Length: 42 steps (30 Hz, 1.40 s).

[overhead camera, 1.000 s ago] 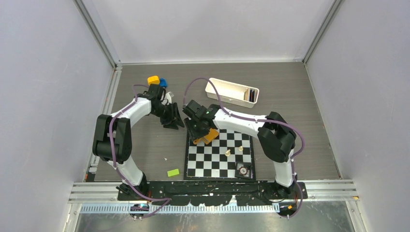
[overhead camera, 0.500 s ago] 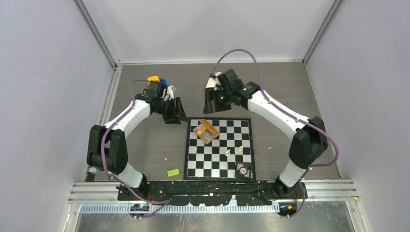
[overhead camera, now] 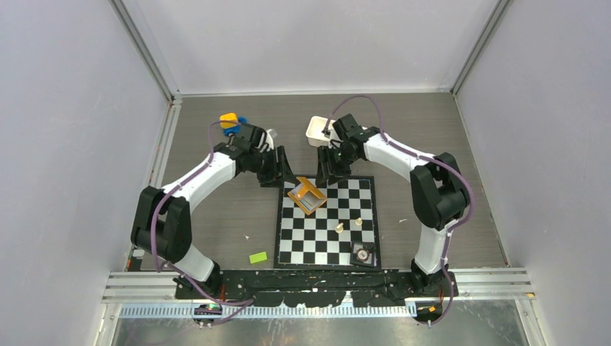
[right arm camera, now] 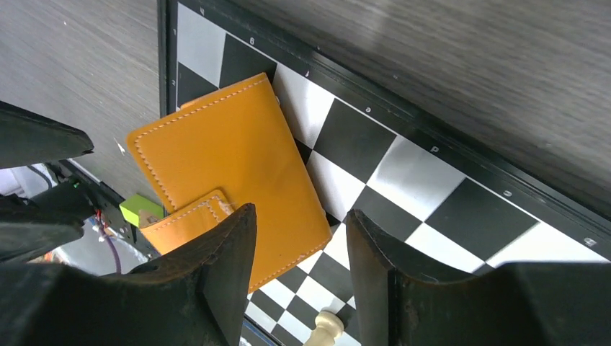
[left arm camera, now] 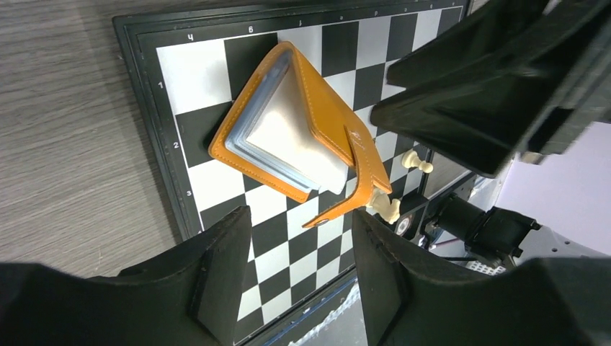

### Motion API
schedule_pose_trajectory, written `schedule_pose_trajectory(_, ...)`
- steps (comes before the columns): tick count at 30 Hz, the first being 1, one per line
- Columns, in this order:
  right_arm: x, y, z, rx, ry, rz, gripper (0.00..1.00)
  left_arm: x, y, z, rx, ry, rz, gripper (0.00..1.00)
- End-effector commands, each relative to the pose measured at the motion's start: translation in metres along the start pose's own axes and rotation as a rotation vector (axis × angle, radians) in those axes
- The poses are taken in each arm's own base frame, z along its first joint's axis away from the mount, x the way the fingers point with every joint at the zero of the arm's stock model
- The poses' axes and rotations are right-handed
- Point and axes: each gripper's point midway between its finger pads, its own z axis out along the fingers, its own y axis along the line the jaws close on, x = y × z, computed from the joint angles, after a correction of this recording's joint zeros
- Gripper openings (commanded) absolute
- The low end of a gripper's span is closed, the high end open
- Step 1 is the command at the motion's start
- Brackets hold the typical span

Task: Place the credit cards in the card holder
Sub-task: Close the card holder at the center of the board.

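The orange card holder (overhead camera: 306, 196) lies half open on the chessboard's (overhead camera: 324, 241) back left corner. In the left wrist view the card holder (left arm camera: 328, 108) gapes, and the credit cards sit inside it: a whitish-cream face (left arm camera: 288, 137) over light blue edges (left arm camera: 241, 148). The right wrist view shows the holder's closed orange cover (right arm camera: 230, 162) and its strap. My left gripper (overhead camera: 283, 175) (left arm camera: 299, 249) hangs open just left of the holder. Just behind it, my right gripper (overhead camera: 326, 173) (right arm camera: 299, 245) is open too. Neither touches it.
Two pale chess pieces (overhead camera: 339, 228) (overhead camera: 359, 222) and a small round dial (overhead camera: 362, 252) stand on the board. A white tray (overhead camera: 315, 130) lies at the back, partly under the right arm. A green block (overhead camera: 258, 256) lies near left; yellow and blue items (overhead camera: 229, 120) far left.
The right gripper has come from over the tray down to the board's back edge beside the holder. The left gripper has moved right, closer to the holder. The holder has not shifted.
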Motion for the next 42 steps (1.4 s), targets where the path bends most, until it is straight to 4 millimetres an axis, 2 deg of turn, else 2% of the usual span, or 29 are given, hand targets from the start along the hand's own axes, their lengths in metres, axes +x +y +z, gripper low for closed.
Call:
schedule_pose_trajectory(1,0.001,0.014,0.011,-0.103,0.019,-0.022,0.54,-0.007,-0.010,0.004,0.032,-0.044,-0.005,0.56)
schedule_pose_trajectory(6,0.011,0.011,0.026,-0.125,0.057,0.004,0.54,-0.008,-0.009,0.007,0.021,-0.044,0.002,0.58)
schedule_pose_trajectory(13,0.026,0.014,0.041,-0.141,0.112,0.006,0.57,0.007,0.005,0.023,-0.032,0.006,-0.003,0.57)
schedule_pose_trajectory(22,0.039,0.012,0.052,-0.176,0.163,0.040,0.56,0.027,0.028,0.041,-0.114,0.058,0.001,0.37)
schedule_pose_trajectory(33,0.050,0.022,0.067,-0.292,0.192,0.119,0.55,0.040,0.048,0.056,-0.160,0.095,-0.008,0.25)
schedule_pose_trajectory(37,0.049,0.017,0.071,-0.270,0.184,0.131,0.54,0.038,0.051,0.049,-0.189,0.073,0.003,0.24)
schedule_pose_trajectory(42,0.049,0.003,0.073,-0.175,0.164,0.122,0.53,0.027,0.037,0.021,-0.198,0.016,0.049,0.33)
